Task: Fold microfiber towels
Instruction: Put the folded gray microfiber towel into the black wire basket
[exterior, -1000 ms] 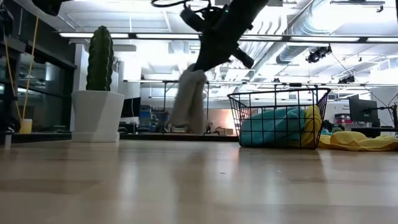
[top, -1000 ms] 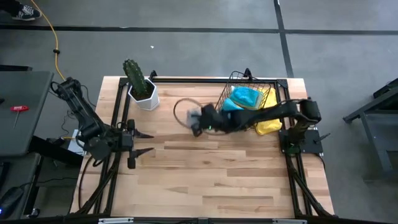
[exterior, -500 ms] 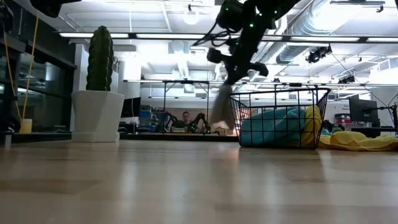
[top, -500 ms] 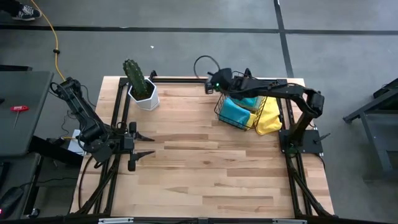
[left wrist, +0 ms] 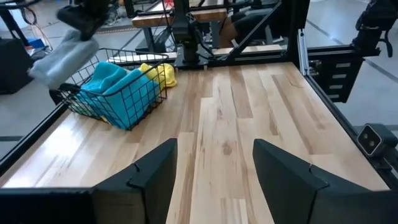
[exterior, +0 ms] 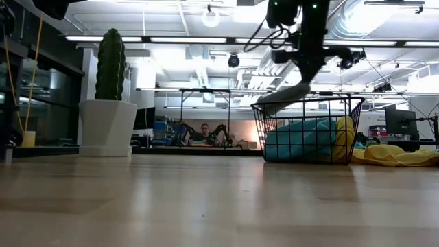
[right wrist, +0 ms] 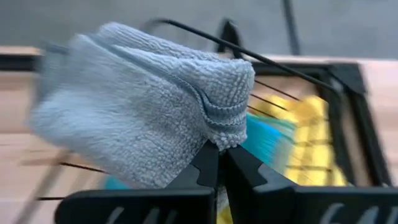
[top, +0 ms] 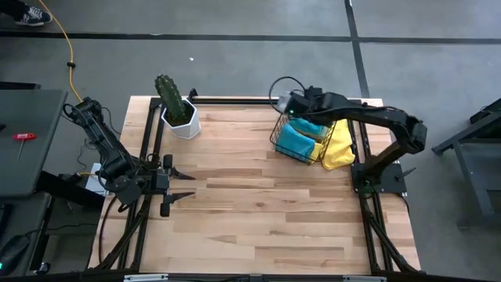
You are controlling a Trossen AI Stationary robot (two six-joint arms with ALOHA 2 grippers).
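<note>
My right gripper (top: pixel 286 105) hangs over the far left corner of the black wire basket (top: pixel 275 141), shut on a folded grey towel (right wrist: pixel 137 106). In the low view the towel (exterior: pixel 281 97) trails out sideways just above the basket's rim (exterior: pixel 309 101). Teal towels (top: pixel 296 139) and a yellow one lie in the basket. Another yellow towel (top: pixel 340 153) lies against the basket's right side. My left gripper (top: pixel 184 182) waits open near the table's left edge. My right gripper pinches the grey towel's stitched edge at a folded corner (right wrist: pixel 225 132) between its two fingers, several layers together. The fingers slant down from above. The towel is lifted clear and streams out sideways from the fingers over the basket's rim.
A cactus in a white pot (top: pixel 178 113) stands at the far left of the table. A black frame rail (top: pixel 235 100) runs along the far edge. The wooden table top (top: pixel 258 211) stretches bare between the two arms and toward the near edge.
My right gripper has swung from the table's middle toward the far right and up, turning as it went, and now hangs over the basket. The grey towel went with it: then it hung straight down below the fingers, now it trails out sideways.
</note>
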